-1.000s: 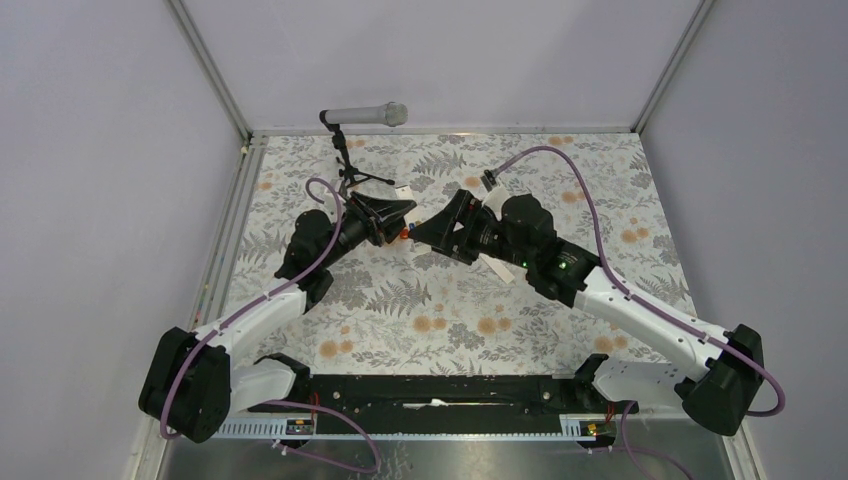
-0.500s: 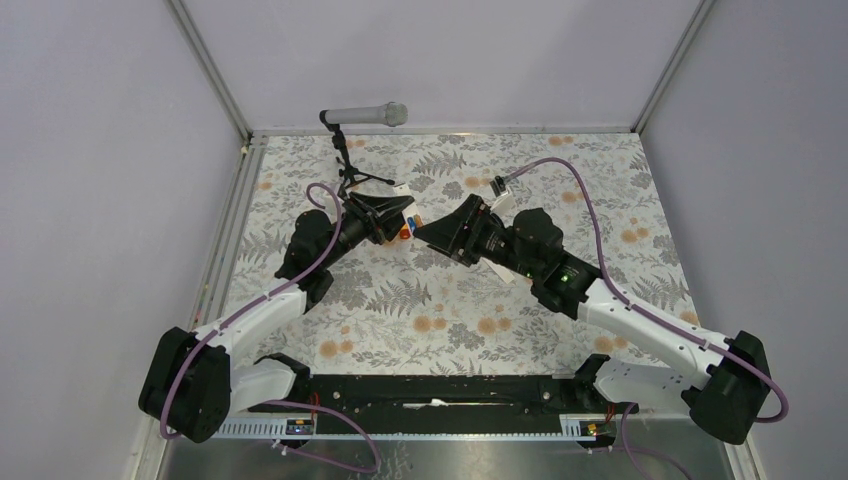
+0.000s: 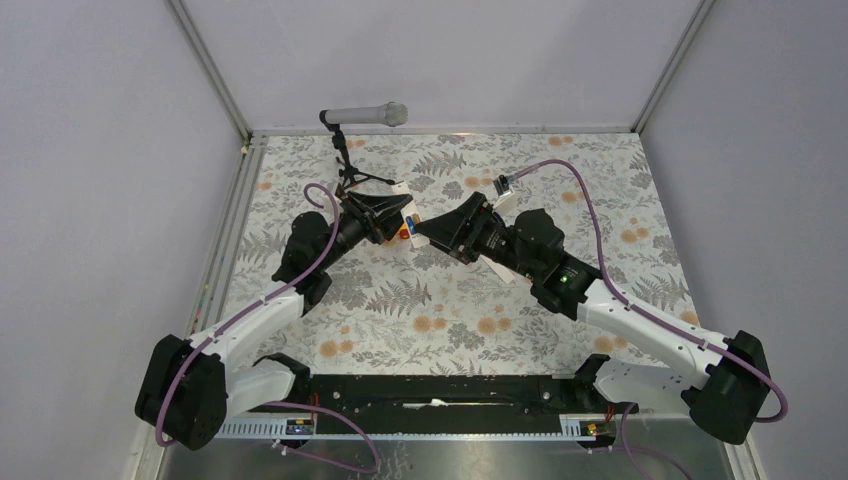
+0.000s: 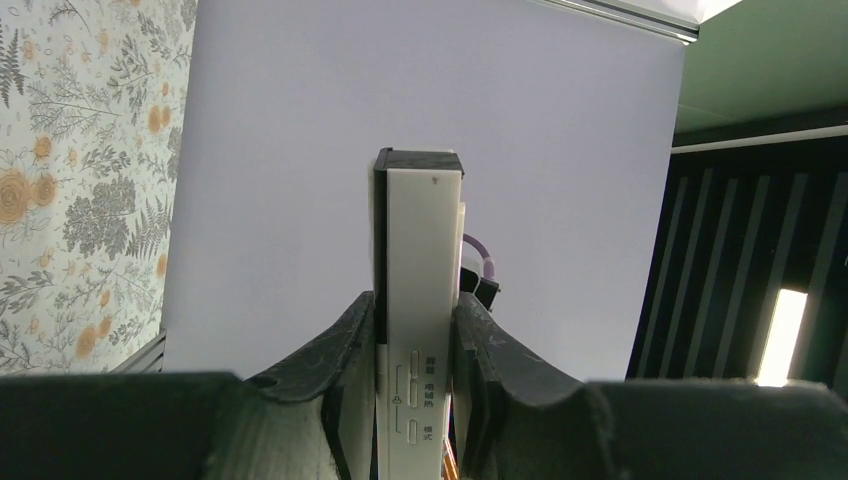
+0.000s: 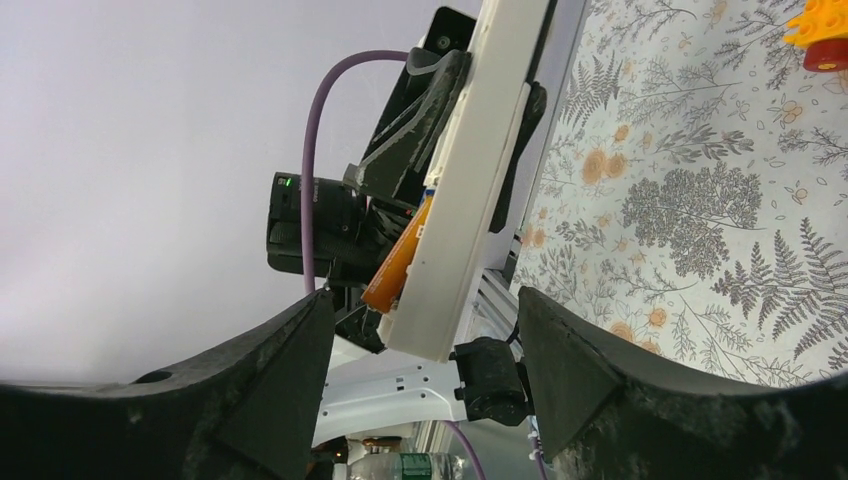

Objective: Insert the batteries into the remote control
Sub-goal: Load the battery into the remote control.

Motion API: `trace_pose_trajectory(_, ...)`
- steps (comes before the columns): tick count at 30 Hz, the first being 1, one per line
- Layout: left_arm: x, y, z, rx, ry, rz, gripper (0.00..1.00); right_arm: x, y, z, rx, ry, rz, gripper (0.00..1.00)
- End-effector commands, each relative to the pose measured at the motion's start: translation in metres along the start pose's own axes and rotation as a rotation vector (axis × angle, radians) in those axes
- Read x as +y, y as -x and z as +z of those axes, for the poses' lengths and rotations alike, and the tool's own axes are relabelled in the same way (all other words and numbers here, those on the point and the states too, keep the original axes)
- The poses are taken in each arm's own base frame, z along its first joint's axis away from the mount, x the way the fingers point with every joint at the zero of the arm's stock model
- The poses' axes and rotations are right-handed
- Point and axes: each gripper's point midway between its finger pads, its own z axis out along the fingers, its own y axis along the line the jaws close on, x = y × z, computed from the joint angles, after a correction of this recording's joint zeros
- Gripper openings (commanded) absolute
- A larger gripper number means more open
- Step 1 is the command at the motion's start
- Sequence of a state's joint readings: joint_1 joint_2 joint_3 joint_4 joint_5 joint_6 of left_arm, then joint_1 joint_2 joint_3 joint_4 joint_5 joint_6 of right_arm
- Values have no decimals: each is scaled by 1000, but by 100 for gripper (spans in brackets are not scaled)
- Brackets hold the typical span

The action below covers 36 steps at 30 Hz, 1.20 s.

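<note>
Since 1 second ago, both arms are staying close together over the middle of the table [image 3: 450,310], and the right gripper's [image 5: 425,300] fingers are narrowing a little. The left gripper [image 4: 415,350] is clamping the remote control [image 4: 425,260] by its front and back faces and holding it clear of the table, standing on end in the left wrist view. The right gripper is part open and closing, its 2 fingers flanking the remote's lower end without touching it.

An orange battery [image 5: 398,262] is lying along the open back, its lower end sticking out at an angle, so it is probably only half seated. A speck of blue is showing above it; whether that is the 2nd battery, I cannot tell.

The risk is in the next push. If the right fingers are closing off-centre, they could be levering the battery out instead of pressing it home, or twisting the remote in the left grip, and a dropped battery would be rolling towards the toy car [image 5: 820,30].
</note>
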<state>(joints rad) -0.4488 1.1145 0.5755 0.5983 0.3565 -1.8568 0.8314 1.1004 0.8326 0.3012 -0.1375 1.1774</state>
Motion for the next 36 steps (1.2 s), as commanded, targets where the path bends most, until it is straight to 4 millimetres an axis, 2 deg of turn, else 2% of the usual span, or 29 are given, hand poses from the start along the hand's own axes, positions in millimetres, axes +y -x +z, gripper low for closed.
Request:
trace_pose_trajectory(1,-29,-9,-5,5,-93,20,0,12,9,2,-46,35,5,73)
trace_pose_trajectory(17,-31,-13,-8,5,-92,19,0,5,5,6,-24,9,11,72)
trace_pose_trajectory(22,-36,-18,-10,16,-103,26,0,-5,1,10,-10,-34,59,70)
trace_pose_trajectory(36,-47,-27,-17,32,-140,58,0,-10,-7,14,22,-37,144,66)
